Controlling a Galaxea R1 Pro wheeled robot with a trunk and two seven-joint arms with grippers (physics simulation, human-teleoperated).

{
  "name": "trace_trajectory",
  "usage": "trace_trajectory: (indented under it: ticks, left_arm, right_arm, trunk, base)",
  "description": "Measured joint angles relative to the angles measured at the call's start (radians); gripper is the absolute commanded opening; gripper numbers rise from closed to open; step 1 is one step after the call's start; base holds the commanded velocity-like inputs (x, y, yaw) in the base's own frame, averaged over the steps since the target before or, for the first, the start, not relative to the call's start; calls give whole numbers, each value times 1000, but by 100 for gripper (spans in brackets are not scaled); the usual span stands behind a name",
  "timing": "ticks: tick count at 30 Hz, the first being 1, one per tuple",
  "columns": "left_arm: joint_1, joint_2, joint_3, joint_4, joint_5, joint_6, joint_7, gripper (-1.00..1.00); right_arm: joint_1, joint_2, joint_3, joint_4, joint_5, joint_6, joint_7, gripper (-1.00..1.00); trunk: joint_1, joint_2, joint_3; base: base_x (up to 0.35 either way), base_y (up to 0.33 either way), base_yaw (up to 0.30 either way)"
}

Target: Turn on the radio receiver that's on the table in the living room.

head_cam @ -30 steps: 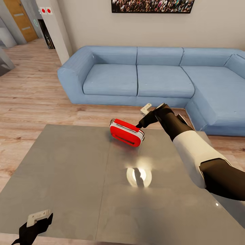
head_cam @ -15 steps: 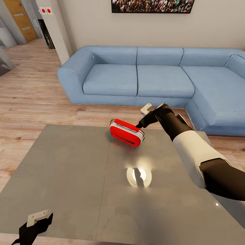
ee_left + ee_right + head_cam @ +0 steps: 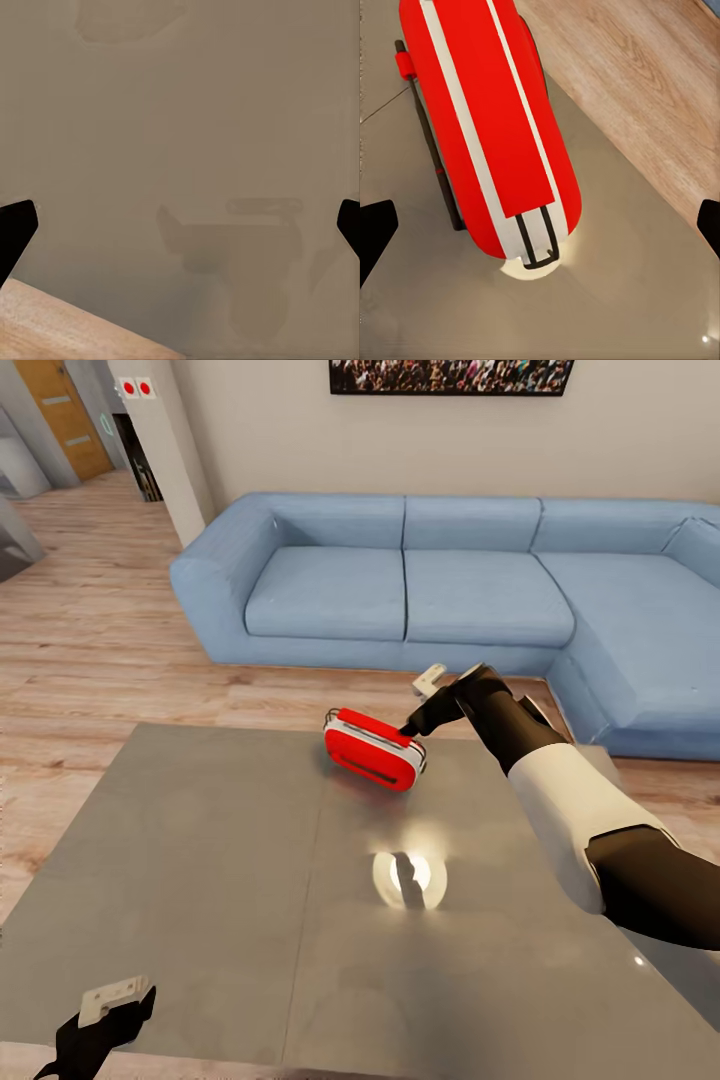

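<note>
The red radio receiver (image 3: pixel 372 750) with white trim sits near the far edge of the grey glossy table (image 3: pixel 200 880). My right gripper (image 3: pixel 419 706) is at the radio's right end, open, with its dark lower finger (image 3: pixel 409 730) at the radio's top corner. In the right wrist view the radio (image 3: pixel 495 127) lies ahead between the wide-apart fingertips (image 3: pixel 375 232). My left gripper (image 3: pixel 105 1010) hovers open over the table's near left corner, far from the radio. Its black fingertips (image 3: pixel 15 229) frame bare table top (image 3: pixel 180 135).
A blue L-shaped sofa (image 3: pixel 470 590) stands behind the table and wraps round to the right. A framed crowd picture (image 3: pixel 450 375) hangs on the beige wall. A white pillar (image 3: pixel 165 450) and a wooden door (image 3: pixel 65 415) are at the far left. Light wood floor (image 3: pixel 90 650) surrounds the table.
The whole view has shifted by a hair. The radio and both arms stay where they were.
</note>
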Motion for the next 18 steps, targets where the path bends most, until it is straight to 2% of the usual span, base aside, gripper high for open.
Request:
trace_trajectory:
  ticks: [18]
  left_arm:
    - [0, 0, 0, 0, 0, 0, 0, 100]
  right_arm:
    - [0, 1, 1, 0, 2, -1, 0, 100]
  trunk:
    - [0, 0, -26]
  base:
    - [0, 0, 114]
